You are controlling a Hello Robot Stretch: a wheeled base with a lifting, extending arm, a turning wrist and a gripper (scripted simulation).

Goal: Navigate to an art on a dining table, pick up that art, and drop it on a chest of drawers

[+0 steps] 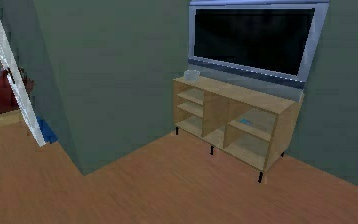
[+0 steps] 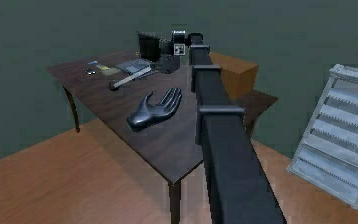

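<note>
Dark wooden dining table (image 2: 162, 150) spans centre-left of the arm side view, on a wood floor before grey-green walls; task's art = a dark grey hand-shaped sculpture (image 2: 155, 108), lying flat on the tabletop near frame centre, wrist end toward lower left, spread fingers toward upper right, just left of the arm (image 2: 222, 140). Arm runs from the bottom edge up to top centre; gripper (image 2: 165, 58) at its far end, higher in the frame than the sculpture; how its fingers stand cannot be told; whether it holds anything cannot be told either, since small table things lie at and behind it: a flat sheet-like item (image 2: 122, 68); a grey rod (image 2: 129, 79). Forward view: wall screen (image 1: 252, 38) upper right; light wooden shelf unit (image 1: 232, 120) beneath it.

Handling, judged: sculpture looks rigid and glossy, so likely smooth and slippery; weight probably moderate; thin fingers are the weak part and may chip; low profile leaves little to catch. Best hold: across the palm or wrist end, not the fingertips.
</note>
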